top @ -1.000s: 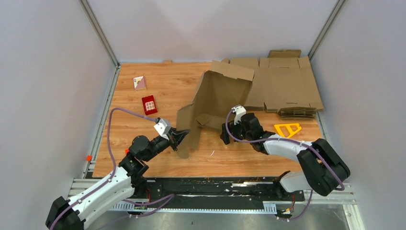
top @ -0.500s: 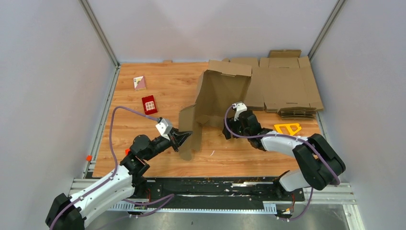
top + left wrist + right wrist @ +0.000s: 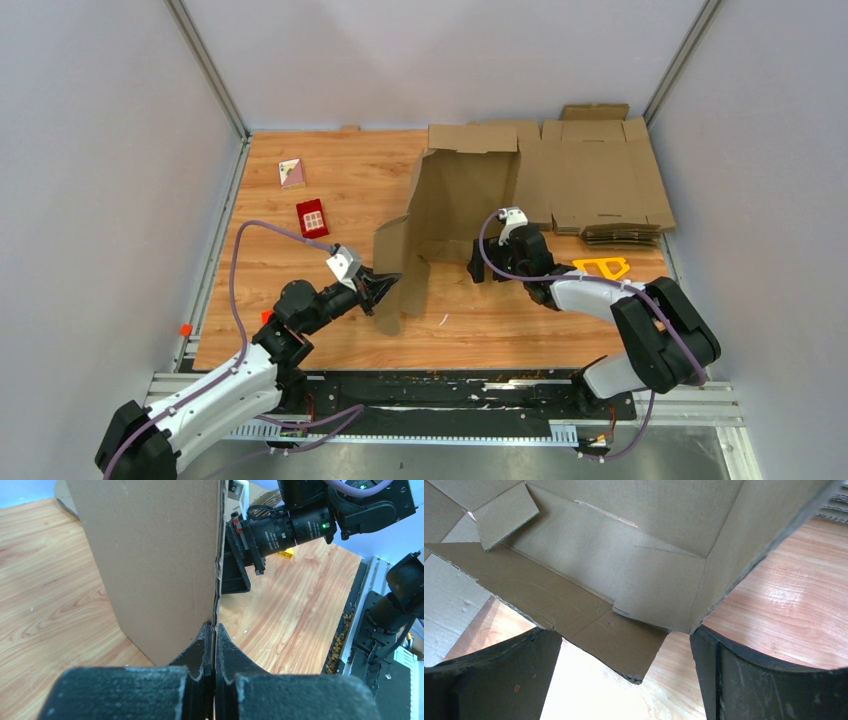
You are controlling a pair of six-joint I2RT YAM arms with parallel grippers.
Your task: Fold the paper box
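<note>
My left gripper (image 3: 214, 629) pinches the paper box (image 3: 465, 190) edge; only the wrist view shows my right gripper (image 3: 621, 637) spread wide, facing its inside.

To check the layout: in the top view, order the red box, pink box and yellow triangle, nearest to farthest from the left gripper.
From the left gripper:
1. red box, beyond it, leftward.
2. pink box, farther back, left.
3. yellow triangle, on the right side.
</note>
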